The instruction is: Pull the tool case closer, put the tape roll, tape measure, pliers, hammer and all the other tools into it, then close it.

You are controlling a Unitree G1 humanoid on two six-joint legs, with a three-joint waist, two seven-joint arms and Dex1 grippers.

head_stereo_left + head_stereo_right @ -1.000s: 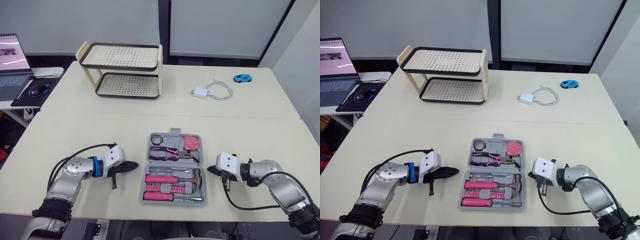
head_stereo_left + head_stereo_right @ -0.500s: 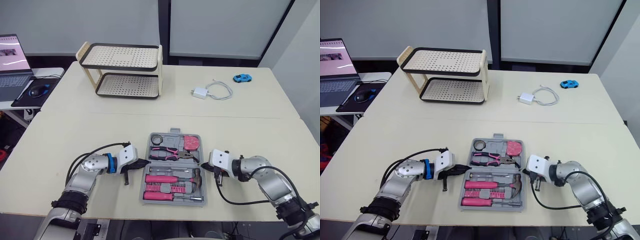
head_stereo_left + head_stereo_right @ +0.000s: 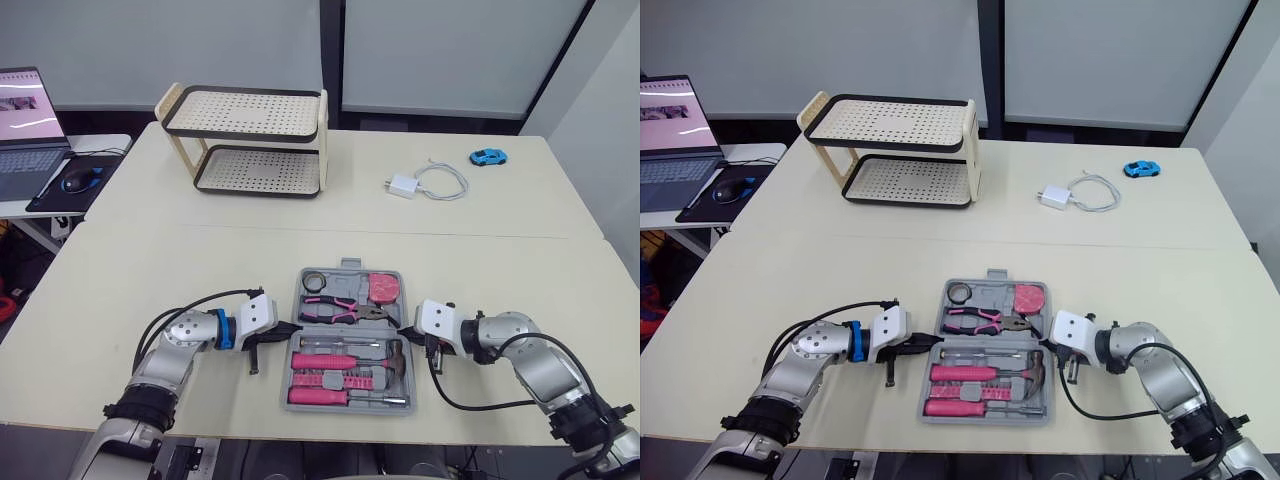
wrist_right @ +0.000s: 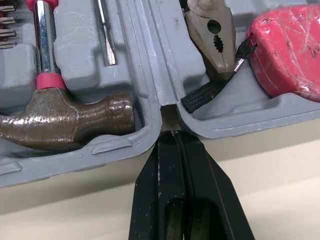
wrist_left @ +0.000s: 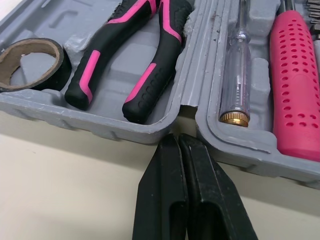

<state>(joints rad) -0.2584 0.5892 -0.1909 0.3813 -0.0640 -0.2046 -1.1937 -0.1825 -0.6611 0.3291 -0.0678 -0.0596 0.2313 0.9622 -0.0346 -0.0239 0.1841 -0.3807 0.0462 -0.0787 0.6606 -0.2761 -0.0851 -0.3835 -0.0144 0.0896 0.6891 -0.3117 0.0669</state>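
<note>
The grey tool case (image 3: 349, 273) lies open near the table's front edge. Its far half holds the tape roll (image 3: 315, 281), the pink-handled pliers (image 3: 340, 305) and the pink tape measure (image 3: 382, 287). Its near half holds the hammer (image 3: 393, 352), a pink-handled screwdriver and a clear-handled one. My left gripper (image 3: 290, 327) is shut, its tip at the hinge notch on the case's left side (image 5: 186, 102). My right gripper (image 3: 403, 331) is shut too, its tip at the hinge notch on the right side (image 4: 167, 107), between the hammer head (image 4: 65, 117) and the tape measure (image 4: 287, 55).
A two-tier rack (image 3: 245, 140) stands at the back left of the table. A white charger with cable (image 3: 425, 183) and a blue toy car (image 3: 486, 156) lie at the back right. A laptop (image 3: 25, 105) and a mouse (image 3: 75, 181) sit on a side desk at the left.
Both grippers moved inward from either side until their shut tips reached the case's hinge. In the last half second they barely shifted.
</note>
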